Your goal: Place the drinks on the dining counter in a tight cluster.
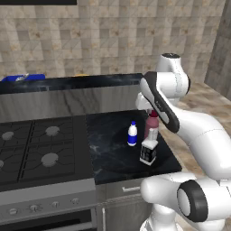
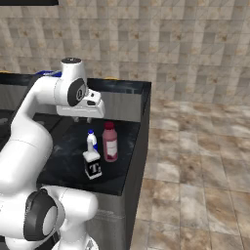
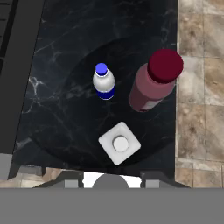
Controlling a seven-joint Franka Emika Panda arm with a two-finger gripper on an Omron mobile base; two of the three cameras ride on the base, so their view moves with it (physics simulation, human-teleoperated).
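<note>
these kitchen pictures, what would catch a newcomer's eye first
Three bottles stand close together on the black counter beside the stove: a tall maroon bottle, a small white bottle and a square black bottle with a white top. The white arm's gripper hangs above them, looking straight down on their caps.

I see even, flat rendered light, no glare. A round soft shadow darkens the counter [image 3: 52, 113] under the hand. All views slightly coarse, pixelated.
</note>
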